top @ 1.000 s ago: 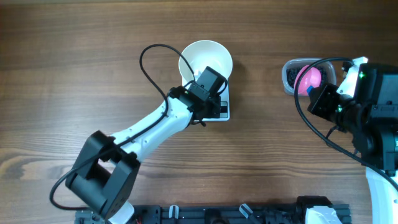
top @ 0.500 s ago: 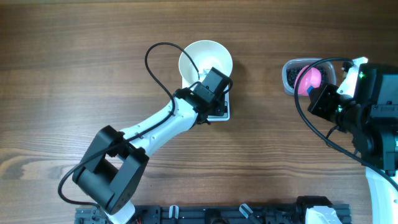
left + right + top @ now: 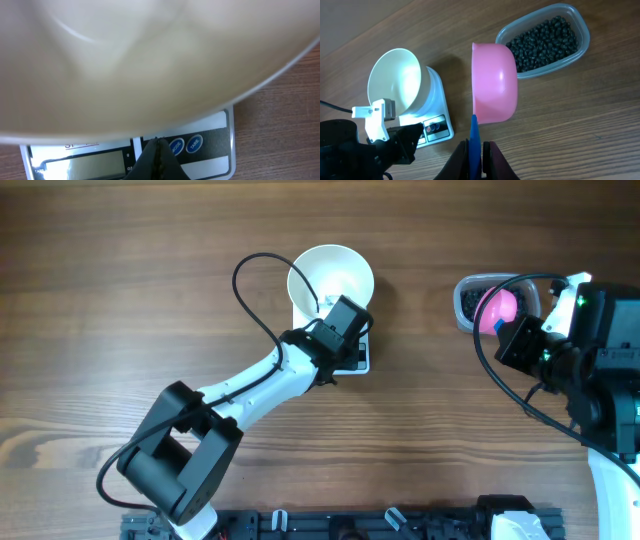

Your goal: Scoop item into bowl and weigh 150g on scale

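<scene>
Because the white bowl is set on the small white kitchen scale, whatever is tipped into it can be weighed directly; no beads are seen in it yet, so the weighing is judged to be at its start. The left hand is shut to a narrow point with nothing between its fingers. That point is aimed at the scale's front edge, just beside the two round blue buttons and right of the grey display. This pose is judged to be meant for pressing a button, probably to zero the scale with the bowl on it; whether contact is made cannot be told. The black beads are seen heaped in the clear plastic tub, well apart from the bowl on the wooden surface. The right hand is closed on the blue handle of a pink scoop, which is held at the tub's end with its rounded back turned toward the wrist camera, so its contents are hidden. It is judged to be placed there in readiness for scooping.
</scene>
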You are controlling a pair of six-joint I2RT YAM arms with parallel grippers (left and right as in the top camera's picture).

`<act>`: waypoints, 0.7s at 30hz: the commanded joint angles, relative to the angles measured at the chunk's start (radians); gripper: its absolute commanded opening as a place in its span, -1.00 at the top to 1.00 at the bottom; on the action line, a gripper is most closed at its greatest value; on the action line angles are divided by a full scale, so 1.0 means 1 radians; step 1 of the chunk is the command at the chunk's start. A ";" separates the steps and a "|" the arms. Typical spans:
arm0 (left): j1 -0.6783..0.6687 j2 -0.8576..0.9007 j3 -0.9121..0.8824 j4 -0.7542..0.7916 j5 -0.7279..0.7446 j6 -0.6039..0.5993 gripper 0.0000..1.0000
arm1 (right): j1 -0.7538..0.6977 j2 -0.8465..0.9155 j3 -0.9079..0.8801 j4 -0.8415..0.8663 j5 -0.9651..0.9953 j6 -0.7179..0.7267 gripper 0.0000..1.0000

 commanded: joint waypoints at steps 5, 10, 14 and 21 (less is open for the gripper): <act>-0.004 0.051 -0.009 0.016 -0.026 0.012 0.92 | -0.004 0.006 0.016 -0.008 0.037 -0.019 0.92; -0.004 0.062 -0.009 0.025 -0.026 0.012 0.92 | -0.004 0.006 0.016 -0.008 0.037 -0.018 0.91; -0.004 0.077 -0.009 0.035 -0.022 0.012 0.92 | -0.004 0.006 0.016 -0.010 0.037 -0.018 0.91; -0.004 0.077 -0.009 0.032 -0.015 0.016 0.92 | -0.004 0.006 0.016 -0.011 0.044 -0.018 0.91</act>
